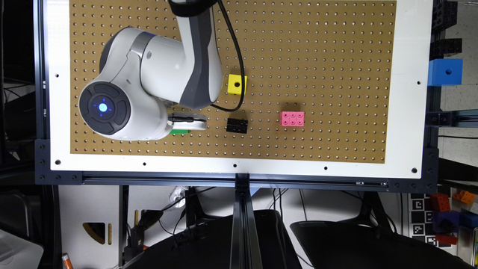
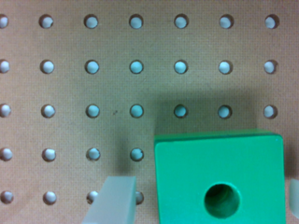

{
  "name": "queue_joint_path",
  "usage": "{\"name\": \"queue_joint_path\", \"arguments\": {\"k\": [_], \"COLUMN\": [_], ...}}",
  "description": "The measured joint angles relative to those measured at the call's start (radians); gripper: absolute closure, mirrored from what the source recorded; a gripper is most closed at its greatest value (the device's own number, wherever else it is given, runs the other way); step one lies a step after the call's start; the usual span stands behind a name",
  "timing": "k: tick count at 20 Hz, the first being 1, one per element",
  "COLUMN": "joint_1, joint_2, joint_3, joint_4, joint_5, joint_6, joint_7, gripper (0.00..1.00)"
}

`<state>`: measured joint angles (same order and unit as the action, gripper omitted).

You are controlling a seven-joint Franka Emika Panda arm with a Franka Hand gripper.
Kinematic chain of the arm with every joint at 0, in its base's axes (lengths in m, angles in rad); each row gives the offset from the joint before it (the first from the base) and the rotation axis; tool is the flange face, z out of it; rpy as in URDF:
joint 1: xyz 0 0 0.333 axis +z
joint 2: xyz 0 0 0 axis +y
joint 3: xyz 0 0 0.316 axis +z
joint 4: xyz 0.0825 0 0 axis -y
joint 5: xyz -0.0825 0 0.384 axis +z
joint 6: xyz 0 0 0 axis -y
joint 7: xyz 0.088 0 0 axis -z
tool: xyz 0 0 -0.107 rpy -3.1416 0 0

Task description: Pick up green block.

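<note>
The green block (image 2: 219, 179) is a bright green cube with one round hole in its top, resting on the brown pegboard (image 2: 117, 70). In the exterior view a sliver of the green block (image 1: 180, 131) peeks out beneath the white gripper (image 1: 186, 122), near the board's front edge on the exterior view's left. In the wrist view my gripper (image 2: 203, 198) is open and straddles the block. One pale finger (image 2: 112, 200) stands beside the block with a small gap. The tip of the other finger is at the frame's edge past the opposite face.
A yellow cube (image 1: 236, 83) with a hole, a black brick (image 1: 237, 125) and a pink brick (image 1: 292, 118) sit on the pegboard (image 1: 317, 56) toward the exterior view's right. A blue cube (image 1: 446, 71) sits off the board. A black cable (image 1: 241, 71) hangs from the arm.
</note>
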<state>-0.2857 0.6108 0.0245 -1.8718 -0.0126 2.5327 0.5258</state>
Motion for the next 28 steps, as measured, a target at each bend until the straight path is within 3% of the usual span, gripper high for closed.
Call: {"name": "queue_joint_path", "arguments": {"k": [6, 7, 23, 28], "joint_1": [0.000, 0.000, -0.001, -0.001], "joint_2": [0.027, 0.027, 0.025, 0.000], "joint_3": [0.002, 0.002, 0.002, 0.002], "joint_4": [0.005, 0.005, 0.005, 0.005], "joint_5": [0.0000, 0.0001, 0.0001, 0.0001], "joint_6": [0.015, 0.016, 0.014, -0.013], "joint_7": [0.000, 0.000, 0.000, 0.000], "gripper": [0.00, 1.00, 1.00, 1.00]}}
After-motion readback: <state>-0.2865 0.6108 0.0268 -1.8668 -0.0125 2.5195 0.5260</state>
